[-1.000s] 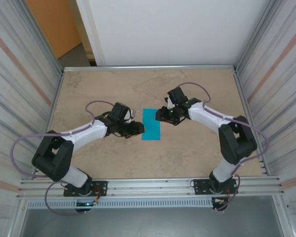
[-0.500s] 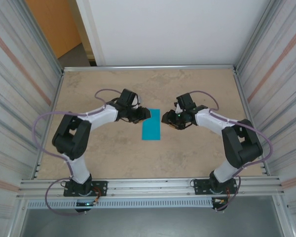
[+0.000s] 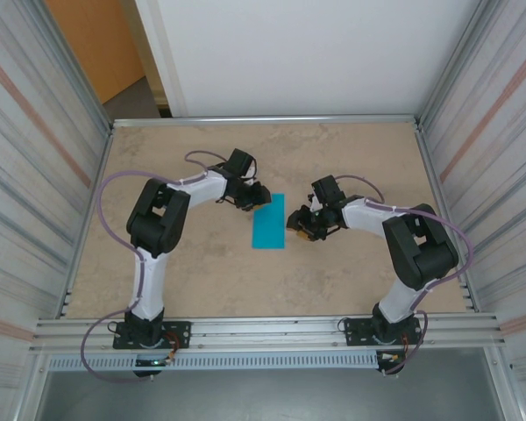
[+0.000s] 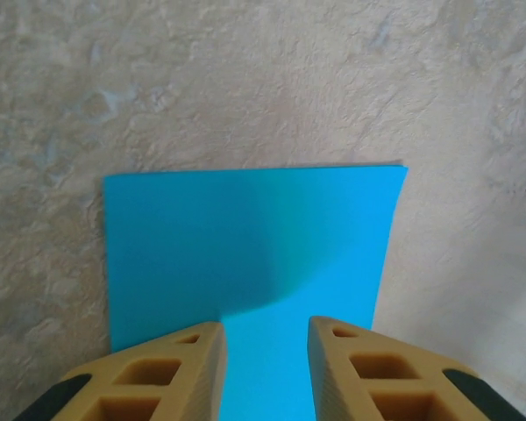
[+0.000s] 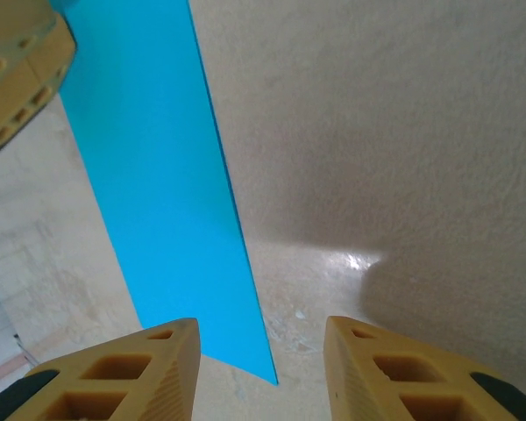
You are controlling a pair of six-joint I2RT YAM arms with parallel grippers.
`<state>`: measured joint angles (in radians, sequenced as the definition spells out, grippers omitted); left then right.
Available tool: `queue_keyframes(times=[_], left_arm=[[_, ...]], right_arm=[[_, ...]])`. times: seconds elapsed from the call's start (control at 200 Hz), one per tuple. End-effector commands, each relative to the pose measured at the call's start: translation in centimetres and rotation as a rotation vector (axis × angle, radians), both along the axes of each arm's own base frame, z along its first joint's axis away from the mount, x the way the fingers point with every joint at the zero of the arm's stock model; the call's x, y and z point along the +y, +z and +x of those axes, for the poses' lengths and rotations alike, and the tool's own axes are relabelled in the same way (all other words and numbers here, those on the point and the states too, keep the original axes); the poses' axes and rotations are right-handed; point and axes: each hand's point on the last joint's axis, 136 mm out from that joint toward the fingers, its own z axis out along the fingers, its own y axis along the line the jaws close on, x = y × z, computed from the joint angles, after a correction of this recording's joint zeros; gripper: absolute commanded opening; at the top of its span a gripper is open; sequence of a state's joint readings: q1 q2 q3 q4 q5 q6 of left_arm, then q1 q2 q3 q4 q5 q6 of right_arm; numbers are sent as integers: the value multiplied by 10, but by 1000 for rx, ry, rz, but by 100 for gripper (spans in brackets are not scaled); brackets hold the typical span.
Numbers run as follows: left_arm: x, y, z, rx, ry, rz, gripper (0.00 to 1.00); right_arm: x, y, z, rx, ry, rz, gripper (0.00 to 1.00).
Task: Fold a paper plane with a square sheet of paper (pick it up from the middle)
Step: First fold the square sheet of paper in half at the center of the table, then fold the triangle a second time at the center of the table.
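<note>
The square sheet of paper lies flat on the counter as a narrow teal strip, one long rectangle, and it sits between my two sets of jaws.

From the left wrist camera, the paper runs under the left gripper and ahead of it. Its far edge is straight across in front of the jaws and the bare counter is beyond. The jaws stand a narrow gap apart with blue showing between them. They pinch nothing that I can see, and their shadow falls on the sheet just ahead of them.

From the right wrist camera, the strip starts between the jaws of the right gripper, with its near corner closer to the finger on the right of the view. From there it stretches away up and to the left. These jaws are spread wider, with nothing between them but the paper's corner and the counter below. At the far end of the strip I see one tan finger of the left gripper.

From above, the left gripper is over the strip's far end, and the right gripper sits just beside its right long edge. Both arms are bent inward toward the sheet.
</note>
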<state>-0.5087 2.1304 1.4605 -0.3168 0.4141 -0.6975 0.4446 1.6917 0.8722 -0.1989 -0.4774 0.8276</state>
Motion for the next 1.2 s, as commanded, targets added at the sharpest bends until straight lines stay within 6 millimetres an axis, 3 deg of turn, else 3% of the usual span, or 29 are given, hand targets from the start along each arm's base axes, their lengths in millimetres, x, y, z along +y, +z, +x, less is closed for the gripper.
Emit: queue_keyframes(times=[0.0,0.221,0.616,1.198], left_arm=[[8,-9,5,18,40,38,32],[17,-24,-2,74,83,78,31],[37,-54,-24,239,152,167,28],[41,-65,-27,278,159,139,25]], right_arm=[[3,9,-13,28,31,20,41],[11,5,-30,50,73,-9,39],[23,-1,-39,82,108,-4,34],[38,-13,-38,118,148,18,28]])
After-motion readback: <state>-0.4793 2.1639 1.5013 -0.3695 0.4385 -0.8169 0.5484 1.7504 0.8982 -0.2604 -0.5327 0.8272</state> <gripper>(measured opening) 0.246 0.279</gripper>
